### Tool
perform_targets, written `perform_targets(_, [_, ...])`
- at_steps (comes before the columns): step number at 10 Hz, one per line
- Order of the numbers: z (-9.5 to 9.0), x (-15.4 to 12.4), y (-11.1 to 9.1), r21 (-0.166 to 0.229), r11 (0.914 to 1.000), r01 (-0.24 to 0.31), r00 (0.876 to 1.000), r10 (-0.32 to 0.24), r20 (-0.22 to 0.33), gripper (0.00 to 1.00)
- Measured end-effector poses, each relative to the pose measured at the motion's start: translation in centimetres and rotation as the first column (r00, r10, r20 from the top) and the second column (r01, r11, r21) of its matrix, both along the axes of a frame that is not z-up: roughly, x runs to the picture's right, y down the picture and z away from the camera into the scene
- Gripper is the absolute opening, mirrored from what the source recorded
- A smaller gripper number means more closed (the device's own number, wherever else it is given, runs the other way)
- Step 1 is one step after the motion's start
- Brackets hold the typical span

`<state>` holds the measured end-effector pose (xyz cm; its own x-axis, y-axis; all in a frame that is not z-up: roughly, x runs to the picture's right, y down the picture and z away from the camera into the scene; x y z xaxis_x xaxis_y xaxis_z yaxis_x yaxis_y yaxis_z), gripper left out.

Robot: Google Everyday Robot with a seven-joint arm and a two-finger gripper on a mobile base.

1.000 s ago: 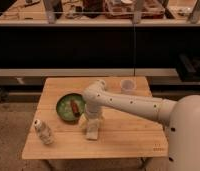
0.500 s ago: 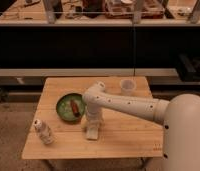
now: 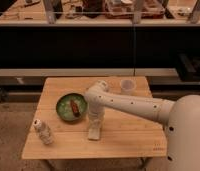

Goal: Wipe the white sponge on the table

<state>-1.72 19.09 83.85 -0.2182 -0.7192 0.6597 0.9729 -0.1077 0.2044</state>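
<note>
My gripper [image 3: 95,121] sits low over the worktop [image 3: 128,135], fingers closing to grasp the white sponge [image 3: 94,133]; wiping strokes left.

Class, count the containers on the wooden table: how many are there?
3: a green bowl left of centre, a clear cup at the back right, a white bottle at front left. None seem hidden. The claw is closing at front centre.
</note>
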Motion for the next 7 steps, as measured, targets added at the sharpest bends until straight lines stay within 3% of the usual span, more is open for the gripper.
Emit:
perform_targets(4, [-0.8, 1.3, 0.9, -0.023, 0.9993, -0.031, 0.999, 0.031, -0.011, 0.18])
perform_targets(7, [-1.3, 5.5, 1.3, -0.025, 0.9917, -0.126, 0.991, 0.125, -0.049, 0.18])
